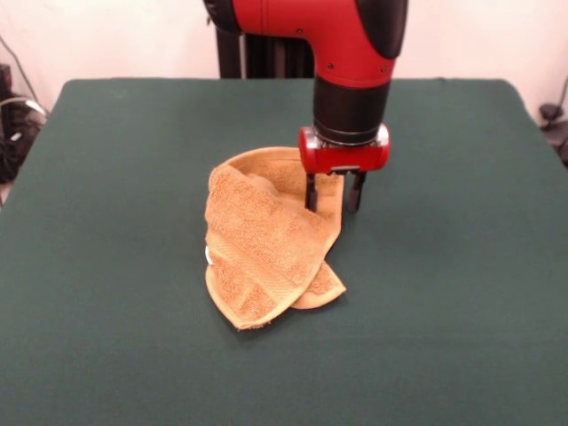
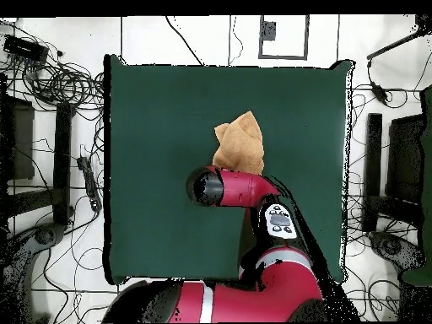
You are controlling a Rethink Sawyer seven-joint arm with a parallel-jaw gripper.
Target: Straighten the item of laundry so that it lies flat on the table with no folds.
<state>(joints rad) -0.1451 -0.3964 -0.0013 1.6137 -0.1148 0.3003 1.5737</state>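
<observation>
The orange-tan towel point(image 1: 257, 240) lies crumpled and folded over itself near the middle of the dark green table point(image 1: 106, 222). A lower corner sticks out at its front right, and a bit of white tag point(image 1: 208, 256) shows at its left edge. My gripper point(image 1: 333, 200) points straight down at the towel's far right edge. Its fingers are apart, with the towel's banded hem between them. In the overhead view the towel point(image 2: 239, 143) shows just beyond the red arm point(image 2: 232, 187), which hides the gripper there.
The table point(image 2: 152, 110) extends widely around the towel on all sides. Cables and stands point(image 2: 59, 84) lie on the floor beyond the table edges.
</observation>
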